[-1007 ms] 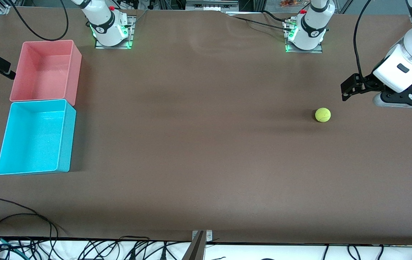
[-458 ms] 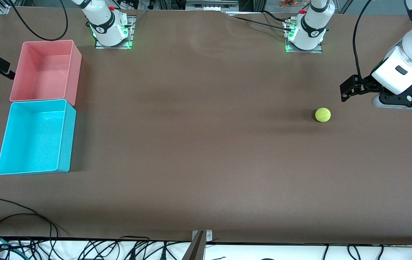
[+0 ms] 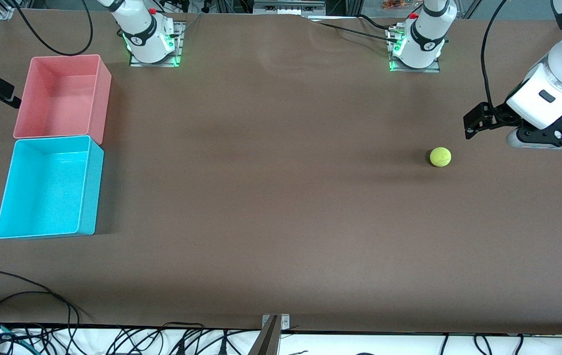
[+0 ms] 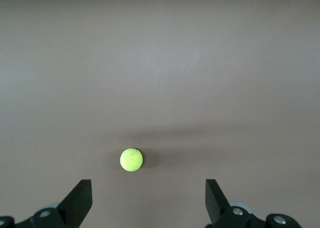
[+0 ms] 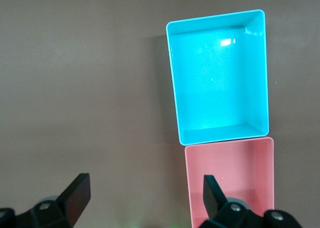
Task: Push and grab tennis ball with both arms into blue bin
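The tennis ball is seen at rest on the bare table, out at three o'clock in the front view and well apart from the blue bin at nine o'clock, which is butted against the pink bin at its twelve. The left gripper is held over the table at about two o'clock from the ball, fingers spread wide and empty, so the push is judged not yet begun. The right gripper is kept waiting above the table by the bins, fingers likewise released. A descent beside the ball and a sweep toward nine o'clock are called for next.
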Available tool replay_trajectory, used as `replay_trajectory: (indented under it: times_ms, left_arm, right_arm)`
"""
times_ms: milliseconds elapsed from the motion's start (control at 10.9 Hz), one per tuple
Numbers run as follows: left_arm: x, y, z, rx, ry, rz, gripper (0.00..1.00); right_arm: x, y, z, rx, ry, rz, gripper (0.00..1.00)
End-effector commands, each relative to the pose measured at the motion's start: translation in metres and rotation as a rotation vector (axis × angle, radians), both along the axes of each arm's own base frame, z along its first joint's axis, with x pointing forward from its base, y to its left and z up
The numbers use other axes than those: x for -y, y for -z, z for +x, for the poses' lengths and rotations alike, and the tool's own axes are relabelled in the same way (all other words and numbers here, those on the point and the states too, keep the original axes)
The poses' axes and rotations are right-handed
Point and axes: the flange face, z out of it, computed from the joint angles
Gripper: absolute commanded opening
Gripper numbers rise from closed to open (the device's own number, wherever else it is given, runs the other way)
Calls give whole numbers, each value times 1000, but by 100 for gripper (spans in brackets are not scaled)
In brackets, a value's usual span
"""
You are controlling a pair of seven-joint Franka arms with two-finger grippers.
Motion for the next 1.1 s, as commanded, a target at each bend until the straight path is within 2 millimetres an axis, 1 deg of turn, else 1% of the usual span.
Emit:
replay_trajectory:
  times_ms: [0,183,549,824,915,1007]
  left_arm:
    - [3,-4,0,-4,8,-12,100]
    - [1,-3,1,-4,9,-7,100]
    - [-1,-2,3,-3,17,2,100]
    - [-13,-2,5,-5,-8,3,100]
    - [-21,0,6,-6,-15,29,100]
    - [-26,13,12,-28,-18,41,100]
  right_arm:
    - [-1,1,3,-11,-8,10,100]
    - [5,-1,2,-10,2,14,100]
    - [2,-2,2,-4,4,13,100]
    - [-14,-5,4,7,-18,1,100]
    - [-11,-3,3,1,-19,8,100]
    - [-12,-2,5,1,-17,4,100]
